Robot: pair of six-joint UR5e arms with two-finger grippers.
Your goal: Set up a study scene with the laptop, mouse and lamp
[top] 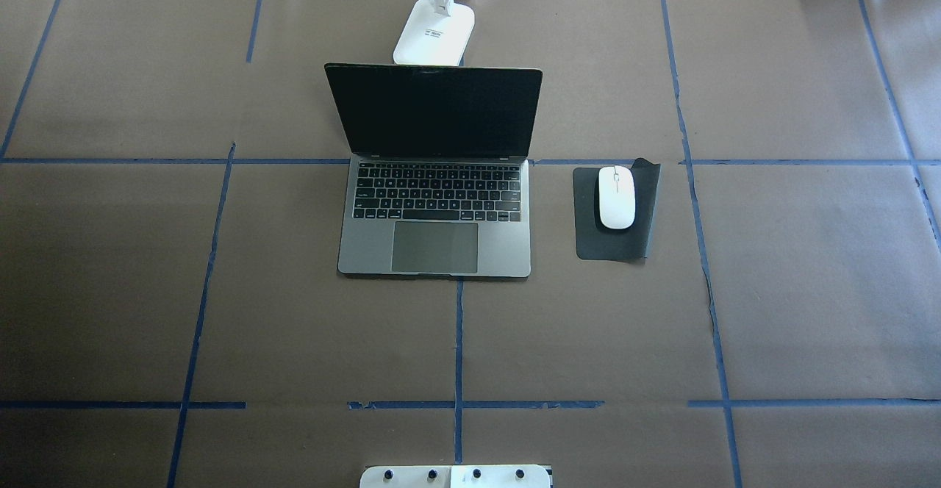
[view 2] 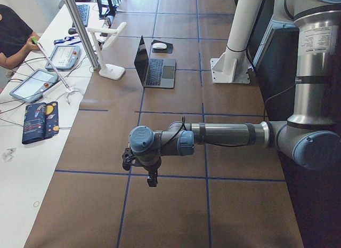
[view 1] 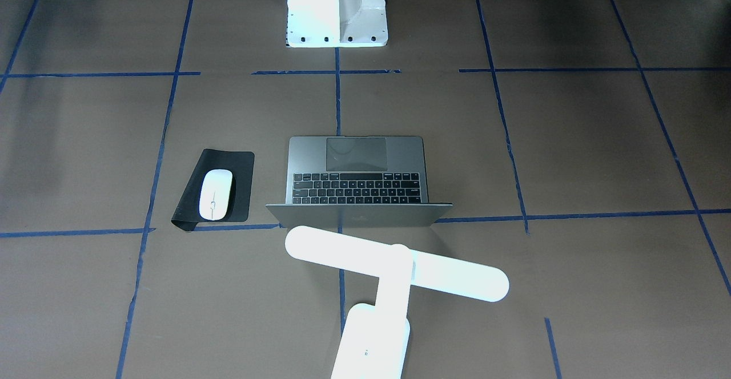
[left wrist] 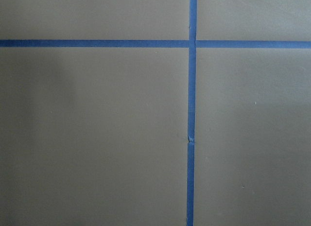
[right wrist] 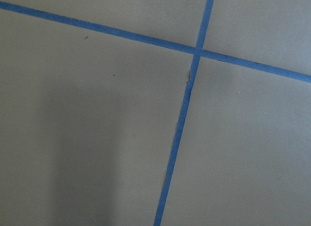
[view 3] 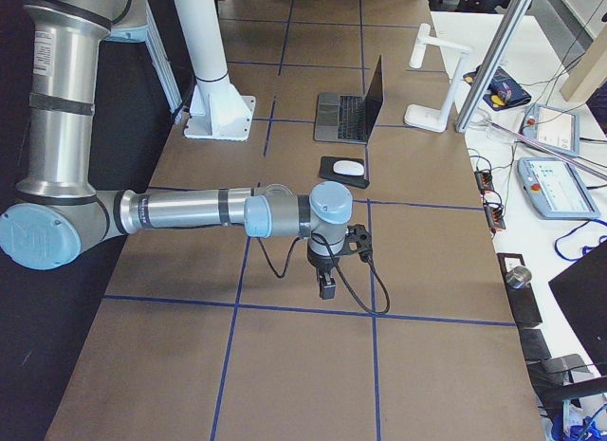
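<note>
The laptop (top: 435, 201) sat open in the middle of the desk (top: 220, 289), its dark screen upright and its keyboard and trackpad facing the robot's white pedestal (view 1: 337, 8). Off to the robot's right of it, apart from the laptop's edge, lay a black mouse pad (top: 616, 245) with one far corner curled up. The white mouse (top: 616, 197) rested on the pad's far half, lengthways. The lamp (view 1: 394, 265) stood just behind the laptop's lid, on the side away from the robot, its long bar running crosswise above the lid and slightly askew.

Both arms were stretched out low over the desk's two ends, well apart from all three things. The left fingers (view 2: 152, 178) pointed down over bare brown paper near a crossing of blue tape lines (left wrist: 192, 114), and the right fingers (view 3: 326, 287) hung likewise at the other end. From the side I could not tell whether either pair was parted or closed. Nothing could be seen in them. Each wrist camera saw only paper and tape.
</note>
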